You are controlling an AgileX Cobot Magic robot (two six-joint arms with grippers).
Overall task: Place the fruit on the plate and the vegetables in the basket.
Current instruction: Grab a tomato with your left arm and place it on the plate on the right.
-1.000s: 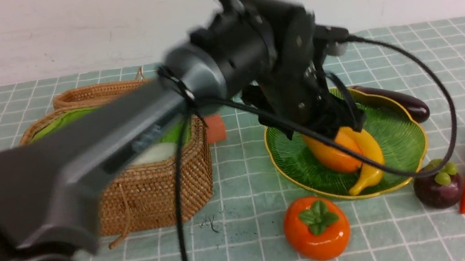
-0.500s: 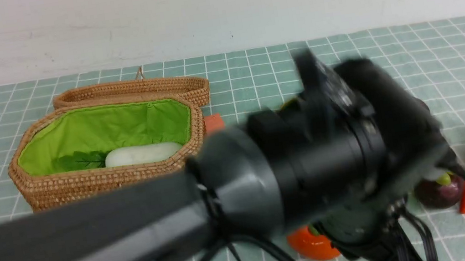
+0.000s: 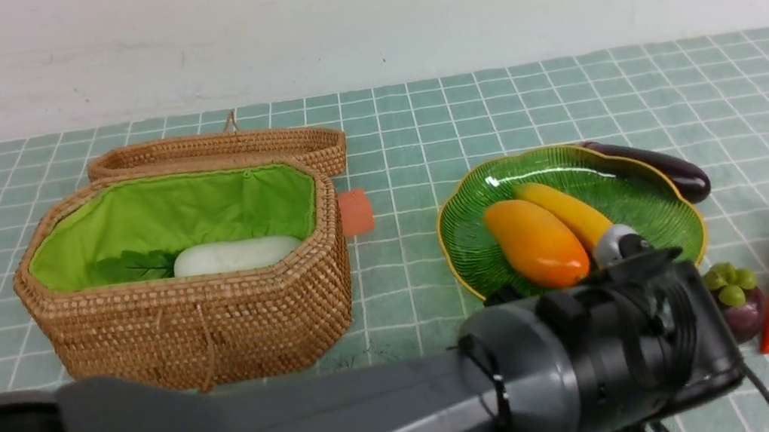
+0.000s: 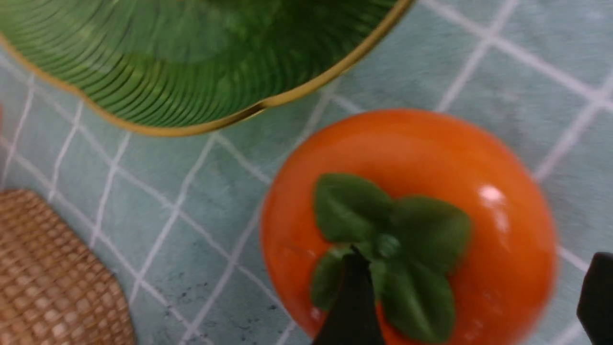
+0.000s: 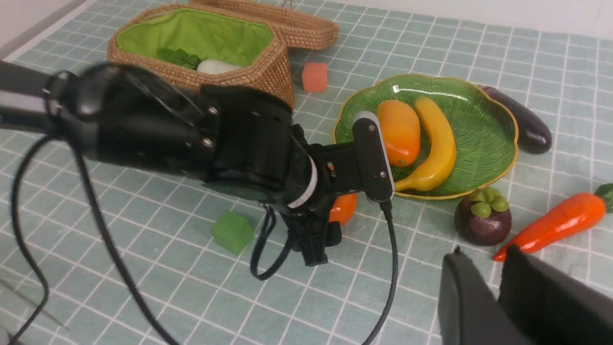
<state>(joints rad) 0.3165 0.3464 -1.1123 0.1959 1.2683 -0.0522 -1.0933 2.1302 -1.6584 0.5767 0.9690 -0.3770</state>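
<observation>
Your left arm (image 3: pixel 384 414) hides the persimmon (image 4: pixel 412 158) at the plate's (image 3: pixel 660 224) 6 o'clock. Left jaws gape astride it and the right jaws are part open, empty. The arm has dropped lower.

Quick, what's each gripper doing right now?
Left gripper: open, above the round glossy orange persimmon, not gripping it.
Right gripper: part open, holding nothing.

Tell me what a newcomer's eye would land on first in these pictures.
The dark left arm stretched across the front view's foreground grabs attention first, its open left gripper poised over the glossy orange persimmon that fills the left wrist view. Next come the green plate on the right, holding the mango and banana, and the basket on the left, its bright green lining around the white radish.
</observation>
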